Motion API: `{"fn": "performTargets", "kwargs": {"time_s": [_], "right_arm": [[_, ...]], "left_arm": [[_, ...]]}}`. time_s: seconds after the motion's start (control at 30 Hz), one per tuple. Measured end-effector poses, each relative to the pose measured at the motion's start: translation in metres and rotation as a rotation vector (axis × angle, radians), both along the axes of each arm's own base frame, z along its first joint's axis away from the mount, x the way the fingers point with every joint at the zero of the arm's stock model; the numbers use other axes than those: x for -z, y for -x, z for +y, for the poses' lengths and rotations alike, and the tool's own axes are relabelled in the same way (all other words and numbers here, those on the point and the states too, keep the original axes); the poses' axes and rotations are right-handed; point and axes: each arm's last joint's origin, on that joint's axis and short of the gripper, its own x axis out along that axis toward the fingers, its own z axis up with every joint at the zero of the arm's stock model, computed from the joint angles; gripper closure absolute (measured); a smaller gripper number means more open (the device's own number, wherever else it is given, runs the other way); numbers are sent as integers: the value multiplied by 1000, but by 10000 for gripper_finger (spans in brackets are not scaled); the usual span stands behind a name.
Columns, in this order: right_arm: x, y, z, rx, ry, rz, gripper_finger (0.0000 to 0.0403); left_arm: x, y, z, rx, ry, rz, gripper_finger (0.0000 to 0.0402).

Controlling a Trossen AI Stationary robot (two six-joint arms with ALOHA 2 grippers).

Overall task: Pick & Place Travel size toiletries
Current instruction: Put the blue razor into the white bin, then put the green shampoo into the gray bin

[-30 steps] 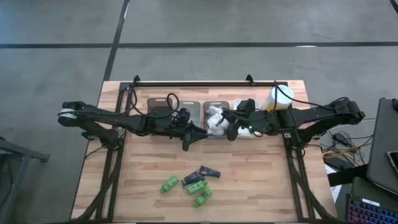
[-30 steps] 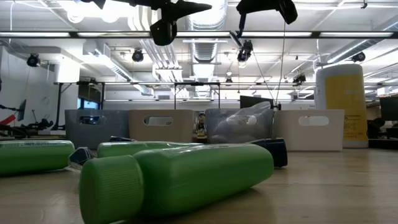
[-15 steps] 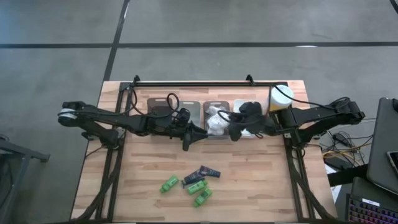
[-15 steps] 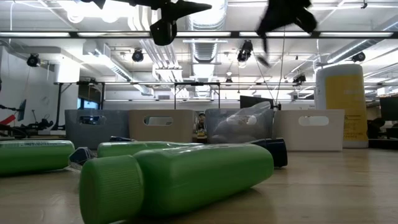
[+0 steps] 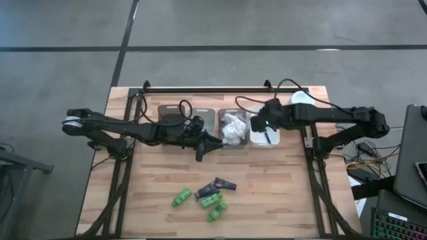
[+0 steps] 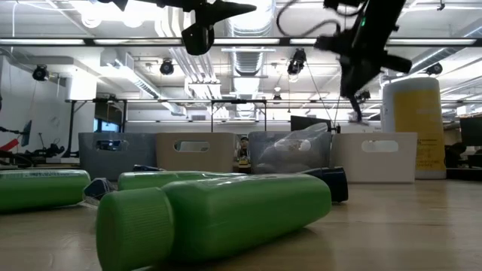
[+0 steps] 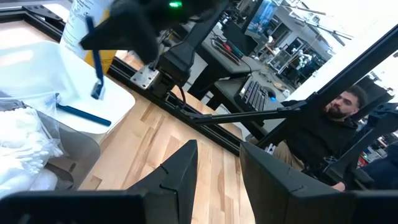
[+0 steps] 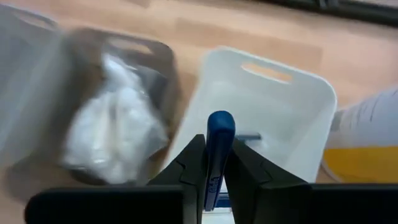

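Observation:
My right gripper [image 5: 264, 123] hangs over the white tray [image 5: 277, 135] at the far side, shut on a thin blue stick [image 8: 219, 127]. A second blue stick [image 7: 84, 114] lies flat in that tray. White crinkly packets [image 5: 233, 128] fill the clear tray beside it. Three green bottles [image 5: 211, 200] and two dark tubes [image 5: 225, 184] lie on their sides on the near part of the table. My left gripper [image 5: 203, 148] waits open above the table's middle, near the trays, touching nothing. My right gripper pinches the blue stick between its two fingers [image 8: 193, 158], with the fingers lying across it. The stick's free end [image 7: 95, 90] hangs below the gripper, lifted clear above the white tray. The stick is gripped nearer its upper end.
A tall yellow cylinder with a white cap [image 5: 301, 100] stands right of the white tray. Two darker trays [image 5: 175, 119] sit left of the clear one. A black rail [image 5: 220, 89] runs along the far edge. A person [image 7: 339, 109] sits beyond the table's right side.
My right gripper has moved a little right and is above the white tray. It has tipped so the stick points down, and it has come lower in the low view. The left arm has kept still.

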Motion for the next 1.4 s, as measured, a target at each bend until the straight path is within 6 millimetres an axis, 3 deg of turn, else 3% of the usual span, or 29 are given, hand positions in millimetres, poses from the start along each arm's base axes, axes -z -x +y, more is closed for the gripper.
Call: {"fn": "performTargets", "kwargs": {"time_s": [0.2, 0.43, 0.6, 0.83, 1.23, 1.3, 1.4], "right_arm": [[23, 3, -28, 24, -134, 78, 313], [28, 4, -34, 35, -217, 68, 223], [8, 0, -18, -32, -146, 10, 180], [-21, -8, 22, -175, -29, -68, 148], [-20, -10, 72, -337, -57, -98, 117], [-19, -9, 76, -346, -61, -99, 112], [-19, -9, 81, -352, -65, -106, 106]], "left_arm": [[1, 0, 0, 0, 0, 5, 276], [1, 0, 0, 0, -1, 9, 276], [1, 0, 0, 0, -3, 9, 276], [1, 0, 1, -20, -3, 8, 276], [4, -1, 1, -13, 190, 39, 276], [4, 1, -1, 63, 204, 126, 279], [14, 14, -17, 118, 198, 404, 284]]}}
